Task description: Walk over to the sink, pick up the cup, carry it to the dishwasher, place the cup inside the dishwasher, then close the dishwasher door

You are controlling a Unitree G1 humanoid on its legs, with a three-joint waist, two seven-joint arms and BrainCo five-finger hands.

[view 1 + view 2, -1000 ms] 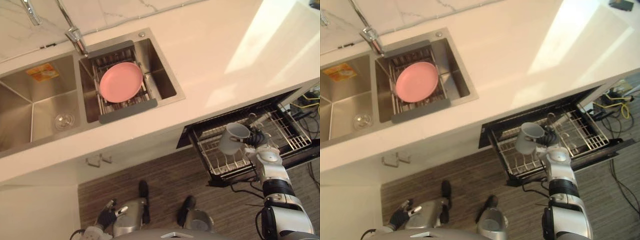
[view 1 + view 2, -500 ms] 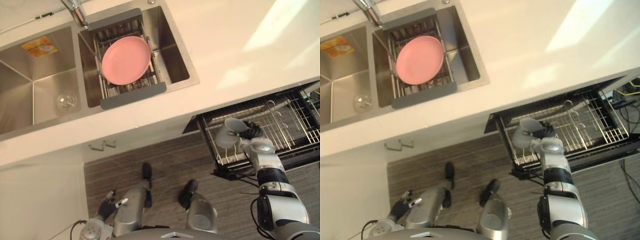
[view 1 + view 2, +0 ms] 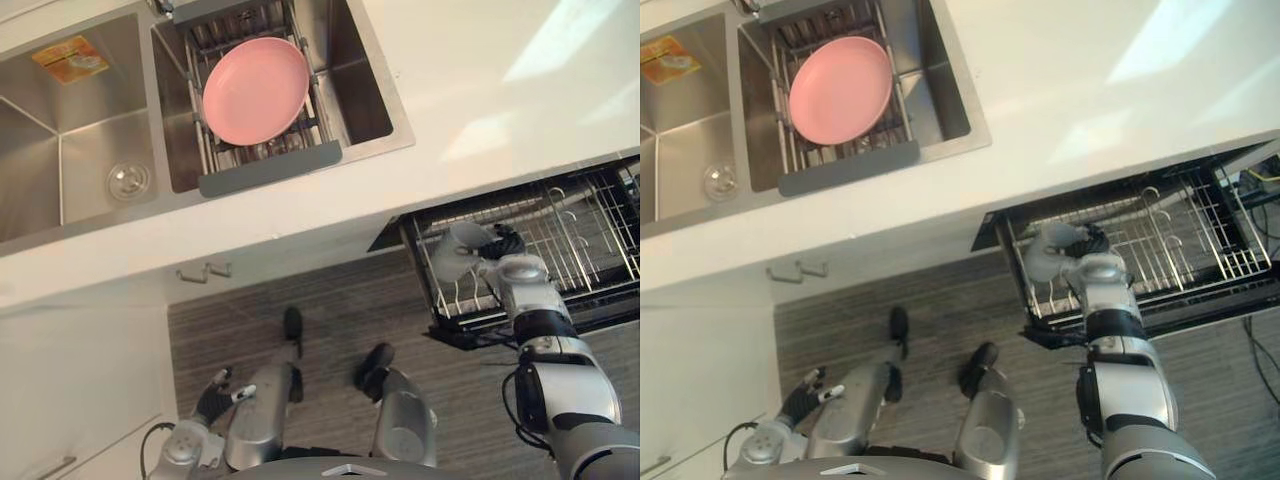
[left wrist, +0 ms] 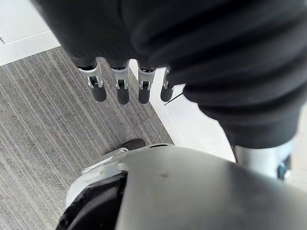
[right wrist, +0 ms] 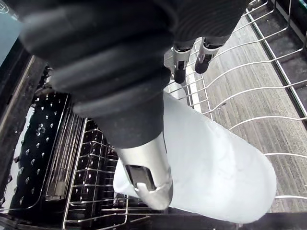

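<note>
Cup (image 5: 216,167) being held by the right hand (image 5: 124,96) over the pulled-out dishwasher rack (image 3: 590,235).
The right hand is clamping the white cup between thumb and fingers (image 5: 178,72), tipped onto its side above the end of the wire rack nearer the sink (image 3: 60,170); I cannot tell whether it is touching the wires. The left hand (image 4: 144,33) is hanging low over the grey striped floor (image 4: 38,120), its fingers (image 4: 119,91) pointing straight down and holding nothing. A pink plate (image 3: 255,90) is lying on the drainer in the sink's right basin, well apart from the cup.
</note>
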